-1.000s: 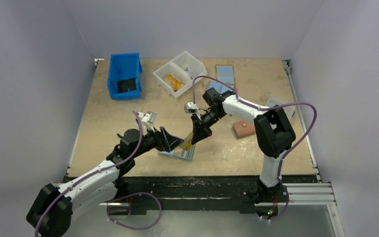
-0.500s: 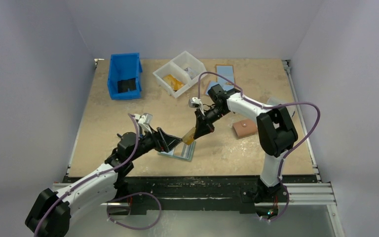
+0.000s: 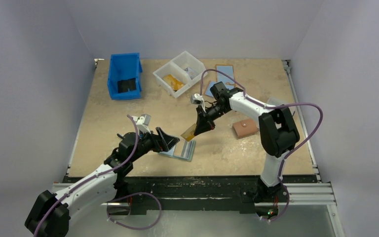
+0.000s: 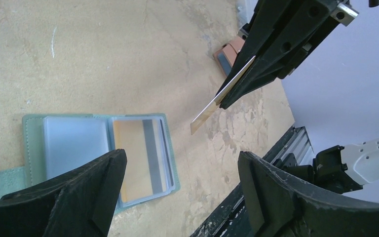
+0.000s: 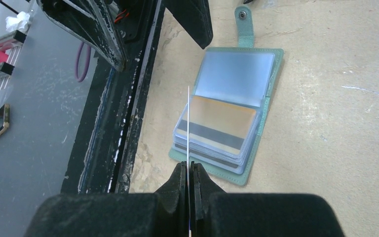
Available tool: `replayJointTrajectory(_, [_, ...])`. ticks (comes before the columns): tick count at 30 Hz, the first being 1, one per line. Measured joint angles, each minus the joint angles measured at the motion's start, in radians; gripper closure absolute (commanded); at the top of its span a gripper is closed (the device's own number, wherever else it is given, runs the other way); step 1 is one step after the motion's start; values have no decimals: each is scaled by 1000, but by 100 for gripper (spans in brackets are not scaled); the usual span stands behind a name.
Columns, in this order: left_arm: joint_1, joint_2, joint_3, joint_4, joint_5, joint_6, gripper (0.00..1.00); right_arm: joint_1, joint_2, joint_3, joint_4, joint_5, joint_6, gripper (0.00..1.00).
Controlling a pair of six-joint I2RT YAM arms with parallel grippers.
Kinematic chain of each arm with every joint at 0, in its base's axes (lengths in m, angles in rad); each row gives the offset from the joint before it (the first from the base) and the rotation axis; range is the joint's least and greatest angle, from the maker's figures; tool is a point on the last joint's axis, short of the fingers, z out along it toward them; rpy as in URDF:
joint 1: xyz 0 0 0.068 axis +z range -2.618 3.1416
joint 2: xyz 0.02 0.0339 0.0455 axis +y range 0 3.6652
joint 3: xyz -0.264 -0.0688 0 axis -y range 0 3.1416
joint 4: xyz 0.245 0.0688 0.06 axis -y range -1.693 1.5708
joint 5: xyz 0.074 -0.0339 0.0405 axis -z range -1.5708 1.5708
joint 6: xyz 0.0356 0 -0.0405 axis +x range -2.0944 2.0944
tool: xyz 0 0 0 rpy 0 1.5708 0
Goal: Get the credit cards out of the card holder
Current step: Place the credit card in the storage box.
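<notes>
We see the small teal-green soft folding card holder (image 5: 237, 79) lying open and flat on the bench (image 3: 108, 123), close to its near edge and between the two arms. Its snap tab reaches towards the left arm. The clear plastic sleeves face up. The top sleeve of one stack holds a tan-orange credit card with a dark stripe (image 5: 219, 129), and darker edges show beneath it.

A second thin tan-orange plastic card (image 4: 212, 109) is out of the holder. It is tilted in the air just to the right of and beyond the holder, not touching it. The right gripper (image 3: 198, 129) has its fingers clamped together on the upper end of this card. The left gripper (image 3: 169, 141) hovers at the holder's left side with its fingers wide apart and nothing between them. It does not touch the holder.

Farther out, a salmon-pink snap wallet (image 3: 243, 128) lies to the right. A blue plastic bin (image 3: 124, 74), a white two-compartment tray (image 3: 179, 73) and a flat light-blue wallet (image 3: 225, 74) sit along the far side.
</notes>
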Motion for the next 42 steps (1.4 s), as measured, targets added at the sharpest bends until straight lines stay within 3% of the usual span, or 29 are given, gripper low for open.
replayJointTrajectory(26, [0, -6, 28, -94, -63, -16, 3, -34, -37, -7, 62, 31, 92, 100])
replayJointTrajectory(35, [0, -74, 29, -124, -66, -16, 2, -40, -74, 85, 190, 233, 311, 100])
replayJointTrajectory(42, [0, -139, 54, -237, -112, 11, 2, -43, -10, 227, 399, 375, 596, 100])
